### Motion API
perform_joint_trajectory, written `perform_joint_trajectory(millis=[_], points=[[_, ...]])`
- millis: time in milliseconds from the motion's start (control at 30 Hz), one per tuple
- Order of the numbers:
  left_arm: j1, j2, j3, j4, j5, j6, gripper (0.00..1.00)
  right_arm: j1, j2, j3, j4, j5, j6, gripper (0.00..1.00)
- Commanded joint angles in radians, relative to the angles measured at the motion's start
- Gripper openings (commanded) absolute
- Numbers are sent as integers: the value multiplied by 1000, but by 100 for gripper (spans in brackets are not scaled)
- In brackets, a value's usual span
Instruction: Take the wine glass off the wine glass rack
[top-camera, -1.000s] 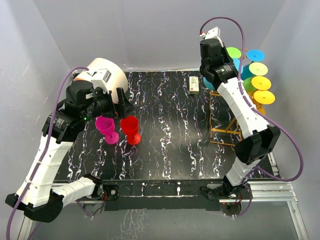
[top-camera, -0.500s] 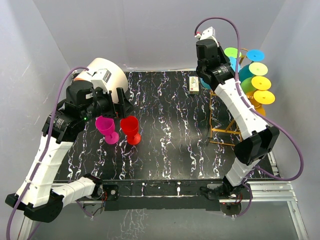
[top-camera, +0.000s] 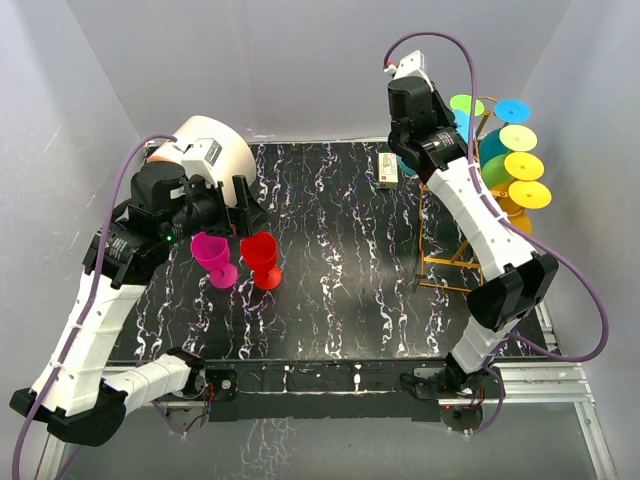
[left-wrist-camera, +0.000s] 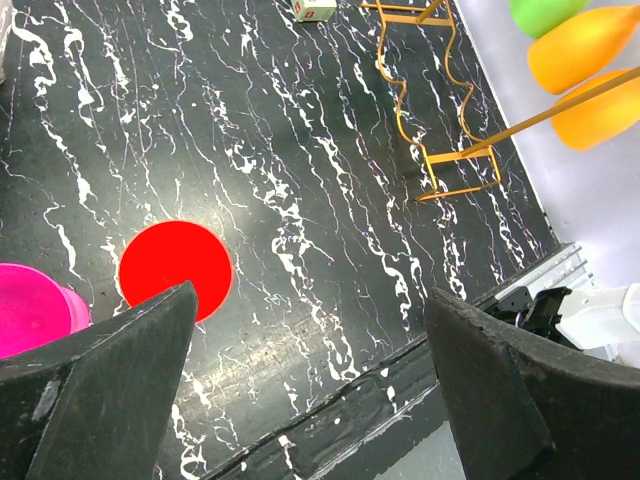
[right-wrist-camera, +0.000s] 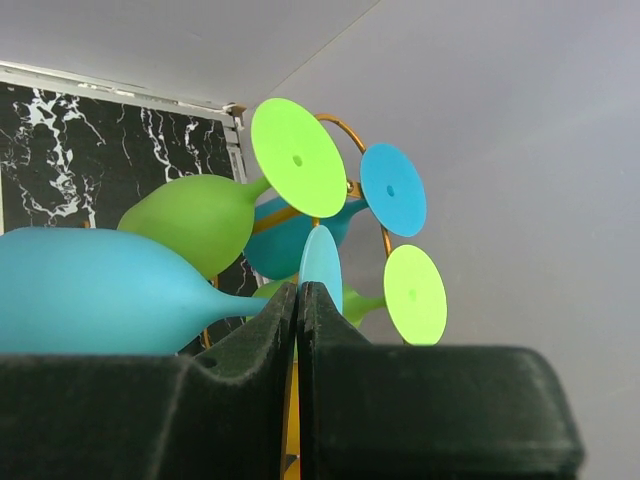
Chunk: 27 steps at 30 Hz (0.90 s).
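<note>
Right wrist view: the right gripper (right-wrist-camera: 298, 300) is clamped on the stem of the pale-blue wine glass (right-wrist-camera: 100, 290). The glass lies horizontally at the wine glass rack (top-camera: 440, 264), bowl leftward, so withdrawal along that axis is indicated.

**Arm Hardware: Exterior Findings**

Both units are built from white shell links between black joint housings: left arm (top-camera: 92, 322), right arm (top-camera: 478, 212). A left purple cable (top-camera: 131, 162) runs along the left unit, and a right purple cable (top-camera: 440, 37) arcs off the other. A green indicator light (top-camera: 171, 238) shows on the left wrist housing. The left gripper (left-wrist-camera: 310, 300) and right gripper (right-wrist-camera: 298, 290) have matte black, blocky fingers.
</note>
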Motion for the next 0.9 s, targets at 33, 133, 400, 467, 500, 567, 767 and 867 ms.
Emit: perform_joint_trajectory(millis=[33, 133, 400, 467, 500, 567, 767, 867], points=[[2, -22, -7, 21, 31, -12, 95, 8, -34, 59, 59, 12, 8, 1], [2, -23, -14, 26, 35, -17, 95, 13, -36, 74, 46, -1, 29, 1], [2, -13, -25, 114, 163, -85, 96, 30, -88, 196, -101, -339, 323, 0], [2, -16, -33, 168, 204, -126, 96, 31, -140, 164, -80, -488, 421, 0], [2, -21, -40, 198, 218, -151, 96, 30, -171, 135, -58, -553, 464, 0], [2, -47, -58, 254, 198, -213, 94, 30, -227, 69, -7, -674, 542, 0], [2, -169, -157, 401, 70, -385, 86, 30, -370, -132, 160, -962, 743, 0], [1, -173, -166, 413, 67, -436, 84, 30, -418, -215, 252, -1110, 826, 0]])
